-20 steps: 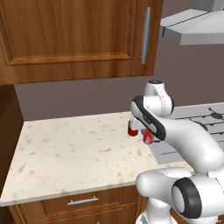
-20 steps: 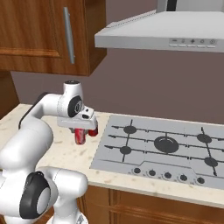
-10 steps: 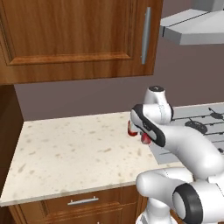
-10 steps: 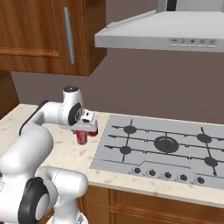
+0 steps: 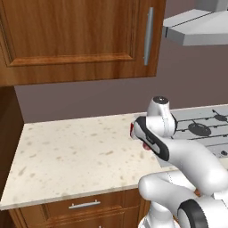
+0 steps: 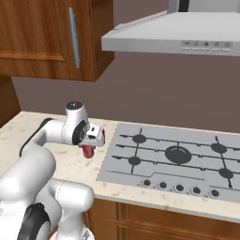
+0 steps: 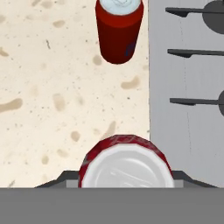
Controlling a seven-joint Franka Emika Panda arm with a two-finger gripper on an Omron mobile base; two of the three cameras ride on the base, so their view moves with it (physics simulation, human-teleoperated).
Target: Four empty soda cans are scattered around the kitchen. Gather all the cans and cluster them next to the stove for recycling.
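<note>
The gripper [image 6: 90,143] pinches a can [image 7: 126,161] between its fingers, upright over the counter [image 7: 52,100]; a second can [image 7: 119,29] stands beyond, beside the stove [image 7: 188,109].

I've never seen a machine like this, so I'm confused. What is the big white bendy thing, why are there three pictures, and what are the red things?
The white bendy thing is a robot arm in a pretend computer kitchen. Two pictures come from cameras behind it, one on each side. The third comes from a camera on its hand, looking down. Its gripper reaches over the speckled counter, right beside the stove. The red things are soda cans. One soda can sits right at the gripper, held between its fingers. A second can stands on the counter by the stove's edge.
</note>
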